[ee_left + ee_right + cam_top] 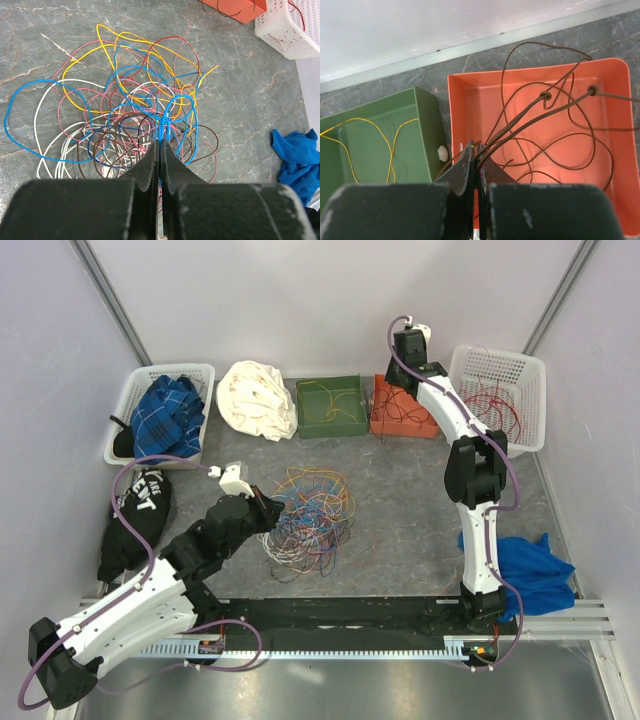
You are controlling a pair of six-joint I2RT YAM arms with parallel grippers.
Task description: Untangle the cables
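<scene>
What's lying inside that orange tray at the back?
Thin brown cables loop across the floor of the orange tray, running into the shut jaws. In the top view the hand covers part of the tray's back, but the near edge is in plain view.

The light is bright and even and seems to come from above. The grey surface (400, 520) shows only soft, pale shadows. In the left wrist view the left hand (160, 143) is dark and fuzzy, too near to be sharp, while the cables (135, 110) just ahead of it are crisp. In the right wrist view the right hand (476, 146) is dark and soft too. The brown cable (520, 116) ahead of it is sharp, and the white wall (420, 30) far beyond it is washed out.
</scene>
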